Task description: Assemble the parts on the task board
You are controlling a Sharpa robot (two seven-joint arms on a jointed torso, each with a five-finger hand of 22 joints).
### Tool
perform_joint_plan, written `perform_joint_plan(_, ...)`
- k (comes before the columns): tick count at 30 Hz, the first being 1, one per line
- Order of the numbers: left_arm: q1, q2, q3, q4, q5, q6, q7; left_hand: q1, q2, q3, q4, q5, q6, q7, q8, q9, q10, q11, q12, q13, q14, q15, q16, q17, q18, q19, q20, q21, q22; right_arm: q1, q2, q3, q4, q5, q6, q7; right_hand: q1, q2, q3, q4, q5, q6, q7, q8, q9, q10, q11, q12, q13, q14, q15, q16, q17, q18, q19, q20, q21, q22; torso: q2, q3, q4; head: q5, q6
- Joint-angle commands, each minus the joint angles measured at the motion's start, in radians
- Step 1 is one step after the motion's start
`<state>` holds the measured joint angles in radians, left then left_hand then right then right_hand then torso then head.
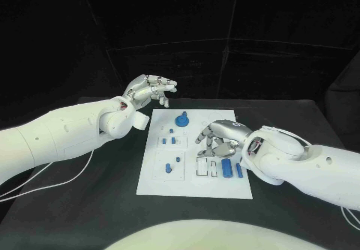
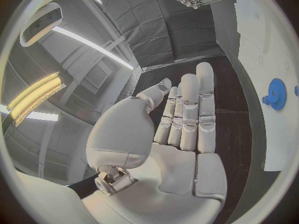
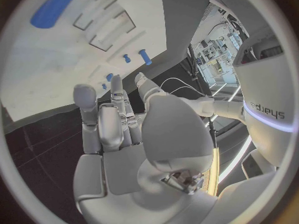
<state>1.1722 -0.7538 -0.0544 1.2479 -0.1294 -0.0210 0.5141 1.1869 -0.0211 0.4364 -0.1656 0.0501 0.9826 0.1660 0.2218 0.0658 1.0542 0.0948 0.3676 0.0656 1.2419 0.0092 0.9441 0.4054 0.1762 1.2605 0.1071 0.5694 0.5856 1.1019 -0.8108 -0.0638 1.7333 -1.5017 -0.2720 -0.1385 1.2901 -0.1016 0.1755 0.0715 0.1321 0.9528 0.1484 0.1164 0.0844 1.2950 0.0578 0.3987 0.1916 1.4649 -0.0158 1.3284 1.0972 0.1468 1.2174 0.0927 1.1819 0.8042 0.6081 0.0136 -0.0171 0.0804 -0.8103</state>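
Head view, ordered from the robot outward. The task board [image 1: 196,182] is a white plate lying flat on the black counter [image 1: 90,203], its long sides running away from the robot.

Nearest on it, at the near right, lie two loose blue bars [image 1: 227,167], side by side and close together, their long axes along the board's length. The rectangular slots [image 1: 206,167] stand just to their left, empty and cut on the same axis, so that a bar would need a sideways shift and no turning; this is a judgement from the layout.

The right hand [image 1: 216,139] hangs over the board directly beyond the bars and slots, fingers curled downward and loosely apart; nothing is visible in its grasp. The bars therefore lie on its near side, toward the robot, and it is plainly the nearer hand to them. In the right wrist view one blue bar [image 3: 56,6] and the slot outlines [image 3: 102,25] lie ahead of the fingertips [image 3: 84,92].

Left of centre stand small blue pegs [image 1: 169,140] and a taller blue peg [image 1: 168,167]. Farther on, a blue gear [image 1: 182,120] sits on the board's far half.

Farthest, the left hand [image 1: 150,89] is raised off the board's far left corner, fingers curled and holding nothing, well apart from the bars.
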Motion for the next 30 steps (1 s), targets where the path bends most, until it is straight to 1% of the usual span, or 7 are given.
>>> perform_joint_plan(1,0.002,-0.002,0.0,0.005,0.004,0.007,0.002,0.005,0.005,0.0,-0.006,-0.001,-0.002,0.008,-0.003,0.0,-0.005,0.003,-0.004,0.0,-0.005,0.0,-0.003,-0.001,0.006,0.006,-0.001,-0.004,-0.002,0.005,-0.047,-0.001,0.022,0.145,-0.001,-0.085,-0.025,-0.001,-0.042,0.029,0.05,0.019,-0.015,0.024,0.005,0.011,-0.016,0.11,0.088,0.048,-0.016,0.038,0.056,-0.02,0.031,-0.015,0.039,0.062,-0.002,-0.0023,-0.0081,-0.009,0.006)
perform_joint_plan(2,0.002,-0.002,-0.001,0.006,0.004,0.007,0.002,0.005,0.005,0.0,-0.006,-0.001,-0.002,0.008,-0.003,0.0,-0.005,0.003,-0.004,0.0,-0.005,0.0,-0.003,-0.001,0.006,0.006,-0.001,-0.004,-0.002,0.007,-0.067,-0.001,0.027,0.154,0.006,-0.102,-0.028,0.003,-0.064,0.044,0.079,0.023,-0.017,0.036,0.007,-0.013,-0.025,0.172,0.145,0.05,-0.02,0.055,0.081,-0.024,0.042,-0.021,0.055,0.087,-0.003,-0.0028,-0.01,-0.01,0.007)
perform_joint_plan(7,0.002,0.002,-0.003,0.011,0.004,0.009,0.003,0.005,0.005,0.0,-0.006,-0.001,-0.002,0.008,-0.003,0.0,-0.005,0.003,-0.004,0.0,-0.005,0.0,-0.003,-0.001,0.006,0.006,-0.001,-0.004,-0.002,0.008,-0.136,-0.002,0.048,0.174,0.017,-0.161,-0.05,0.029,-0.155,0.121,0.117,0.024,-0.028,0.087,0.016,-0.015,-0.023,0.536,0.536,0.056,-0.023,0.1,0.149,-0.034,0.063,-0.023,0.093,0.149,-0.003,-0.002,-0.012,-0.022,0.013)
perform_joint_plan(10,0.002,0.001,-0.003,0.012,0.004,0.009,0.002,0.005,0.005,0.0,-0.006,-0.001,-0.002,0.008,-0.003,0.0,-0.005,0.003,-0.004,0.0,-0.005,0.0,-0.003,-0.001,0.006,0.006,-0.001,-0.004,-0.002,0.006,-0.156,-0.002,0.054,0.172,0.021,-0.187,-0.049,0.035,-0.189,0.147,0.123,0.023,-0.031,0.111,0.021,-0.005,-0.024,0.635,0.652,0.056,-0.024,0.109,0.162,-0.034,0.064,-0.023,0.098,0.157,-0.003,-0.0012,-0.0097,-0.026,0.014)
perform_joint_plan(14,0.002,-0.001,-0.006,0.014,0.004,0.008,0.003,0.005,0.005,0.0,-0.006,-0.001,-0.002,0.008,-0.003,0.0,-0.005,0.003,-0.004,0.0,-0.005,0.0,-0.003,-0.001,0.006,0.006,-0.001,-0.004,-0.002,-0.001,-0.174,-0.002,0.062,0.137,0.04,-0.237,-0.059,0.041,-0.227,0.179,0.115,0.036,-0.037,0.142,0.032,0.026,-0.029,0.729,0.769,0.061,-0.027,0.125,0.194,-0.036,0.07,-0.025,0.106,0.17,-0.005,-0.0017,-0.0132,-0.024,0.013)
perform_joint_plan(23,0.002,-0.004,-0.008,0.017,0.004,0.016,-0.001,0.009,0.006,0.002,-0.009,-0.001,0.0,0.007,-0.003,0.001,-0.005,0.002,-0.004,0.001,-0.006,0.0,-0.003,-0.003,0.006,0.007,-0.001,-0.005,-0.003,-0.026,-0.17,-0.003,0.063,0.057,0.101,-0.321,-0.042,0.044,-0.273,0.201,0.133,0.04,-0.044,0.172,0.045,0.033,-0.035,0.764,0.825,0.064,-0.031,0.141,0.227,-0.038,0.075,-0.029,0.11,0.181,-0.003,-0.0024,-0.0101,-0.027,0.011)
perform_joint_plan(30,0.002,-0.008,-0.009,0.019,0.004,0.014,-0.001,0.01,0.006,0.002,-0.01,-0.001,0.0,0.007,-0.003,0.001,-0.005,0.002,-0.004,0.001,-0.007,0.0,-0.003,-0.003,0.006,0.007,-0.001,-0.006,-0.003,-0.038,-0.159,-0.003,0.059,0.021,0.135,-0.36,-0.117,0.054,-0.331,0.221,0.143,0.044,-0.048,0.187,0.055,0.024,-0.037,0.741,0.814,0.068,-0.033,0.156,0.261,-0.04,0.083,-0.031,0.117,0.196,-0.004,-0.0037,-0.0109,-0.025,0.01)
